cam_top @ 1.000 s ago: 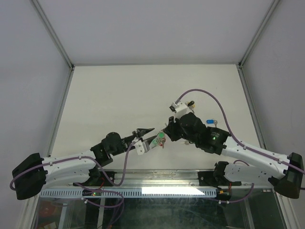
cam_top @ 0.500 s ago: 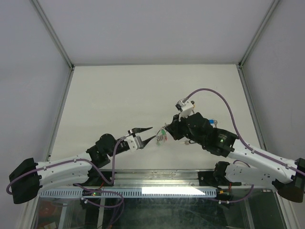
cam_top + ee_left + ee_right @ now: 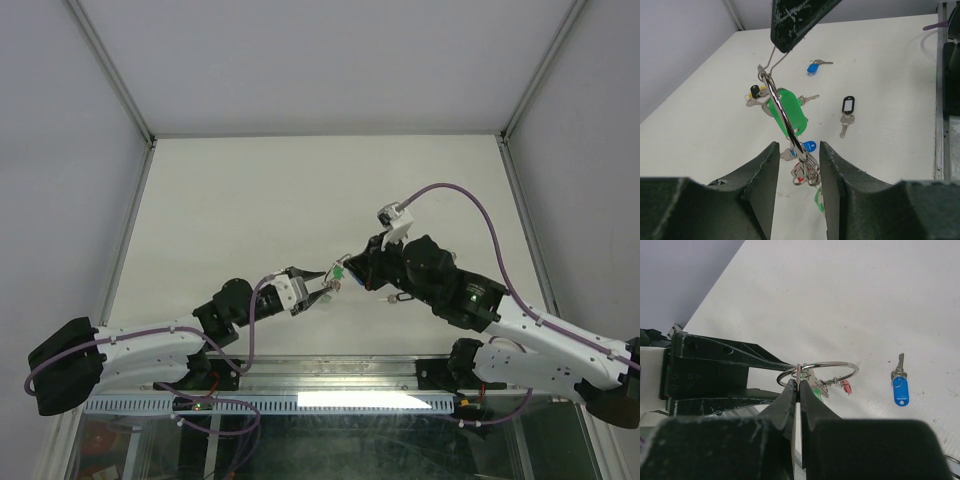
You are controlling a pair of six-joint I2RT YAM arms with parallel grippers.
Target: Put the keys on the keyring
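Note:
The keyring (image 3: 840,365), a thin silver wire ring, hangs in the air, pinched at its rim by my shut right gripper (image 3: 799,382). In the left wrist view the keyring (image 3: 781,112) carries a green tag (image 3: 790,112) and red-capped keys (image 3: 802,174) at its bottom. My left gripper (image 3: 797,150) is open, its fingers either side of the ring's lower end and dangling keys, not touching them. Loose keys lie on the table: a blue-capped key (image 3: 814,66), a black-tagged key (image 3: 846,112) and another blue-capped key (image 3: 809,146). In the top view both grippers meet at the ring (image 3: 338,272).
A small black-and-yellow key bunch (image 3: 756,92) lies on the white table behind the ring. A blue-tagged key (image 3: 899,387) lies to the right in the right wrist view. The metal rail of the table's near edge (image 3: 942,100) runs along the right.
My left gripper has turned slightly, its jaws around the ring's lower end. My right gripper has shifted slightly, still holding the ring.

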